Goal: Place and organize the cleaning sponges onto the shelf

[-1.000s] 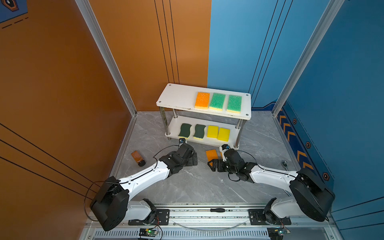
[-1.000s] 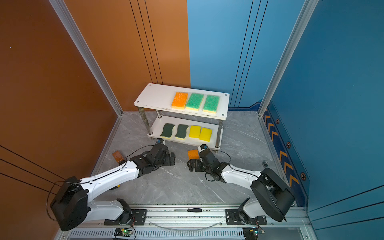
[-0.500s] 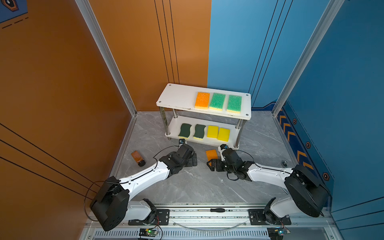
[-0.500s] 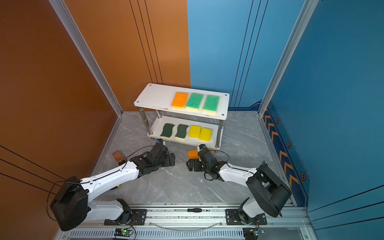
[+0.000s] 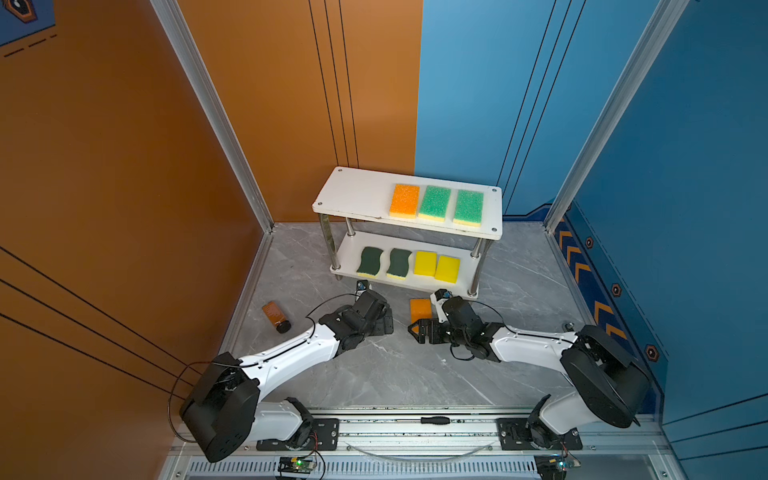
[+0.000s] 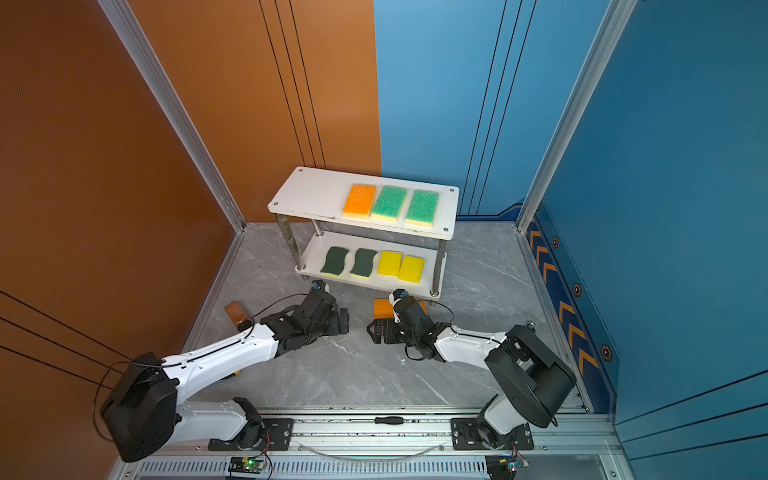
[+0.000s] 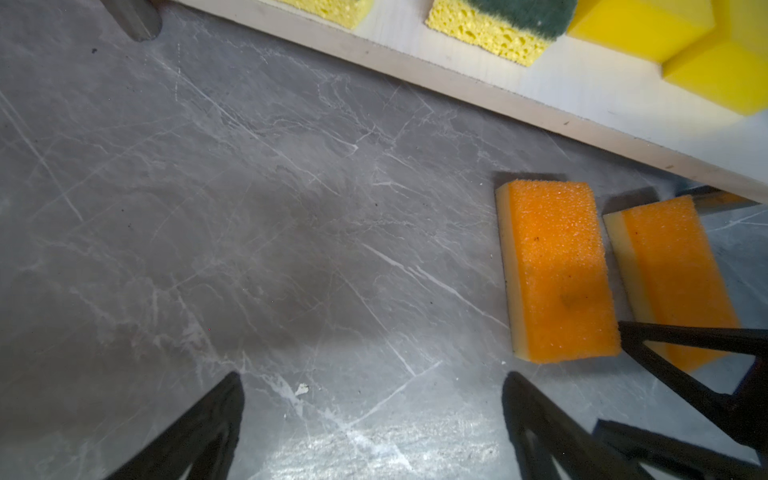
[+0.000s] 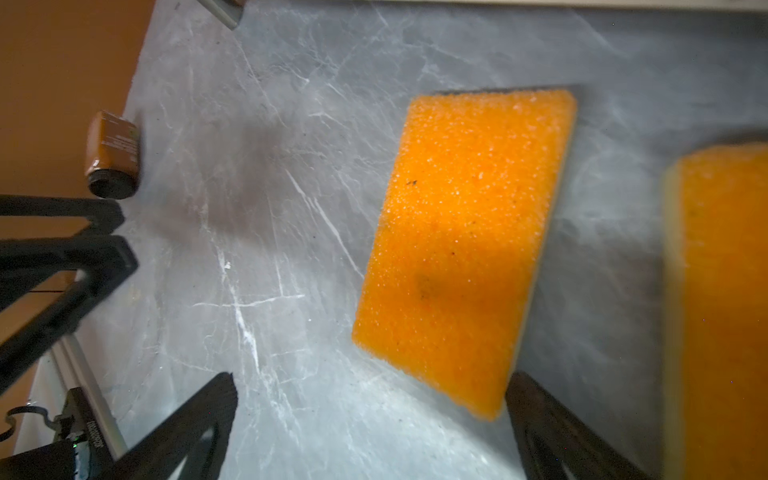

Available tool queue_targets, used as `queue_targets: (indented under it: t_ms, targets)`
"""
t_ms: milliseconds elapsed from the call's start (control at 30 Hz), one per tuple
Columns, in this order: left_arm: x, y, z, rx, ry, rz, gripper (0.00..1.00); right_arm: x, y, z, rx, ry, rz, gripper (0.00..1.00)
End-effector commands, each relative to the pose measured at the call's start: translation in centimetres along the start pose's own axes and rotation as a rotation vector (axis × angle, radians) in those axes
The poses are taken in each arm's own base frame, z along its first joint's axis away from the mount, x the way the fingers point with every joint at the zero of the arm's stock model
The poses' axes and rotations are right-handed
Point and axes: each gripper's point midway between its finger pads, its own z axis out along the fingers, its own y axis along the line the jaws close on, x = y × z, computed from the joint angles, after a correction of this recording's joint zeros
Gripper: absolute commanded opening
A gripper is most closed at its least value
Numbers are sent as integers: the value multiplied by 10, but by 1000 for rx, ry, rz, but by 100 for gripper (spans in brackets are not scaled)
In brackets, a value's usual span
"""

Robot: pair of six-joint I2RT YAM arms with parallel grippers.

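Observation:
The white two-tier shelf (image 5: 357,195) (image 6: 311,195) holds an orange-topped sponge (image 5: 404,201) and two light-green ones (image 5: 434,203) on its top board. Two dark-green sponges (image 5: 370,261) and two yellow ones (image 5: 425,262) lie on the lower board. Two orange-topped sponges lie side by side on the floor in front of it, the left one (image 7: 557,270) (image 8: 465,245) (image 5: 419,309) and the right one (image 7: 673,274) (image 8: 723,291). My right gripper (image 8: 370,386) (image 5: 419,330) is open low over the floor, with one finger at the left sponge's near corner. My left gripper (image 7: 370,386) (image 5: 386,324) is open over bare floor, facing it.
A brown bottle (image 5: 276,316) (image 8: 112,153) lies on the grey floor near the orange left wall. The lower board's front edge is just behind the floor sponges. The two grippers are close together, tips a hand's width apart.
My right gripper has crept a little to the left along the floor by the orange sponge. The left arm has not moved.

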Motion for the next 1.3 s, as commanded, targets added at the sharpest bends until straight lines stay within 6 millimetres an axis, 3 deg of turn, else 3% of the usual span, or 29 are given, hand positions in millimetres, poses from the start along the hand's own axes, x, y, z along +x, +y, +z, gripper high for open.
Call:
queue_targets:
  t_ms: [0, 300, 633, 767, 1067, 1267]
  targets:
    - [1, 5, -3, -11, -11, -14, 98, -3, 24, 4, -115, -1, -9, 100]
    - [-2, 4, -7, -5, -28, 32, 98, -5, 36, -4, -177, -23, -6, 100]
    - [-1, -6, -6, 43, -43, 51, 98, -21, 38, -34, -170, -106, -29, 100]
    - [2, -20, -4, 76, -40, 91, 98, -26, 28, -48, -118, -143, -35, 100]
    - [1, -62, -2, 163, -50, 195, 98, -37, -23, -79, 32, -254, 61, 100]
    - [8, -83, 2, 201, -27, 252, 98, -37, -42, -95, 76, -291, 98, 100]
